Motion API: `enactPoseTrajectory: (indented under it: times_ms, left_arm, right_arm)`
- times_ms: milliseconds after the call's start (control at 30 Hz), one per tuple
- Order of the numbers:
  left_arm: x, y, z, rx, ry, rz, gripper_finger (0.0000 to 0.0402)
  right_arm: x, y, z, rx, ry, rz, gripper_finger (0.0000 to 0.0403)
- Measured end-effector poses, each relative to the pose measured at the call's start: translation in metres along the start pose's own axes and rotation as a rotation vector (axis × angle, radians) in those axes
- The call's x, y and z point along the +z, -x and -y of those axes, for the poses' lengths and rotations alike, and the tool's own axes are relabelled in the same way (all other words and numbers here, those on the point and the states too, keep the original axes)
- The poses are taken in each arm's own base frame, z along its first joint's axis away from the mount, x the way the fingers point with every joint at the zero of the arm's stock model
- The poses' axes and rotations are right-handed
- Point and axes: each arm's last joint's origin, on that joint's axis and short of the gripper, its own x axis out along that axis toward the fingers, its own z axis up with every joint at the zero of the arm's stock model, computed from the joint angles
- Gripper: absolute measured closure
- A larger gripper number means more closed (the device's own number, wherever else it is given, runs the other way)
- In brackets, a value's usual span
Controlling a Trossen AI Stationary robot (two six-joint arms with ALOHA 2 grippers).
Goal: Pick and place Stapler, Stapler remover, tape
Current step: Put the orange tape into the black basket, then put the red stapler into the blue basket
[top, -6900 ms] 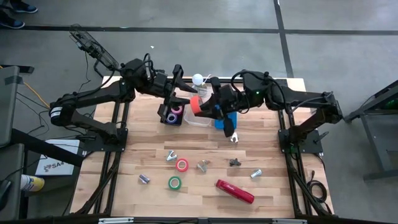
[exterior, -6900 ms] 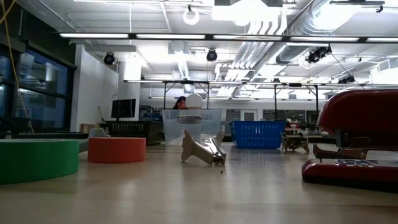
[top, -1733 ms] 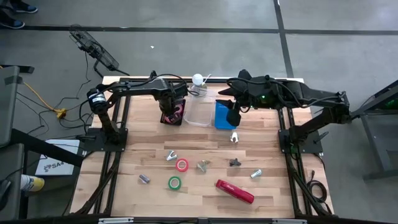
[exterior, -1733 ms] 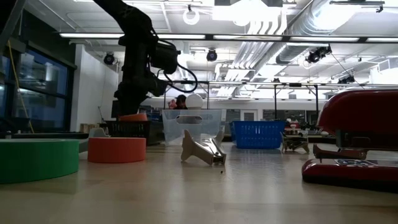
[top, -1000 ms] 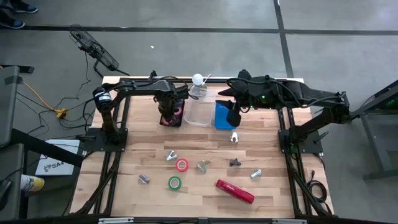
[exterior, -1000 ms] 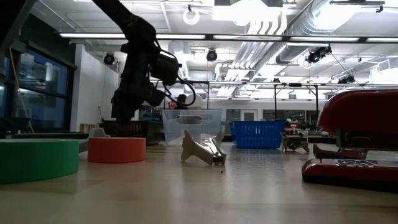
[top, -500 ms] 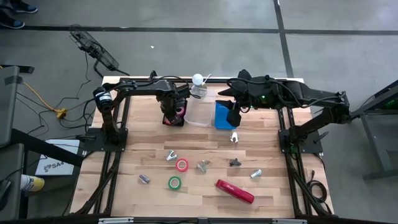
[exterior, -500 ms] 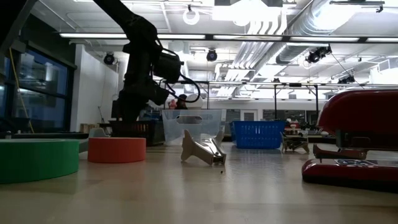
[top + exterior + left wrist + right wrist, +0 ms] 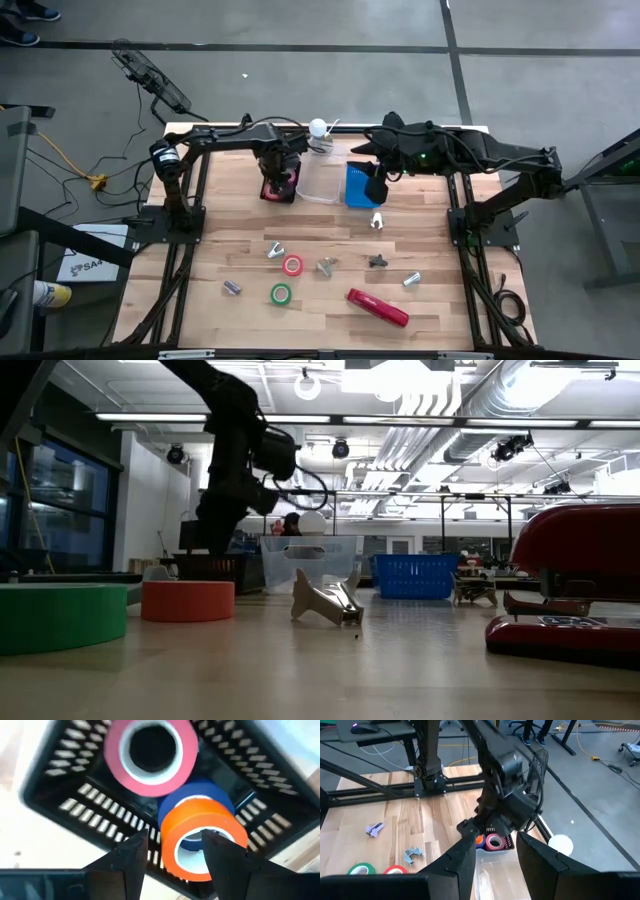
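Glossy orange tape ring (image 9: 202, 840) sits in slotted black basket (image 9: 75, 795) beneath spread left pincer (image 9: 172, 851).

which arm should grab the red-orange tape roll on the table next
Left. Its gripper is open over the black basket, on the same side as the red-orange tape roll. The right gripper hovers over the blue bin.
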Motion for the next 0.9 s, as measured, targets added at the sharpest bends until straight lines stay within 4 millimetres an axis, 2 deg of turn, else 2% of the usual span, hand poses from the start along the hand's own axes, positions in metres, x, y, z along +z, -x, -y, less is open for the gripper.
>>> enactPoseTrajectory:
  times_ms: [267, 500, 700, 900]
  left_arm:
    - [0.008, 0.036, 0.000, 0.041, -0.019, 0.024, 0.0220]
    - [0.013, 0.073, -0.001, 0.109, -0.026, 0.078, 0.0221]
    - [0.009, 0.104, -0.002, 0.137, -0.062, 0.171, 0.0221]
    - [-0.006, 0.128, -0.003, 0.172, -0.069, 0.254, 0.0221]
  right_arm:
    - [-0.011, 0.001, 0.001, 0.000, -0.066, -0.111, 0.0269]
    - [-0.020, 0.003, -0.006, 0.153, -0.200, -0.235, 0.0269]
    - [-0.028, 0.011, -0.024, 0.198, -0.258, -0.319, 0.0269]
    - [-0.042, 0.022, -0.050, 0.243, -0.335, -0.446, 0.0269]
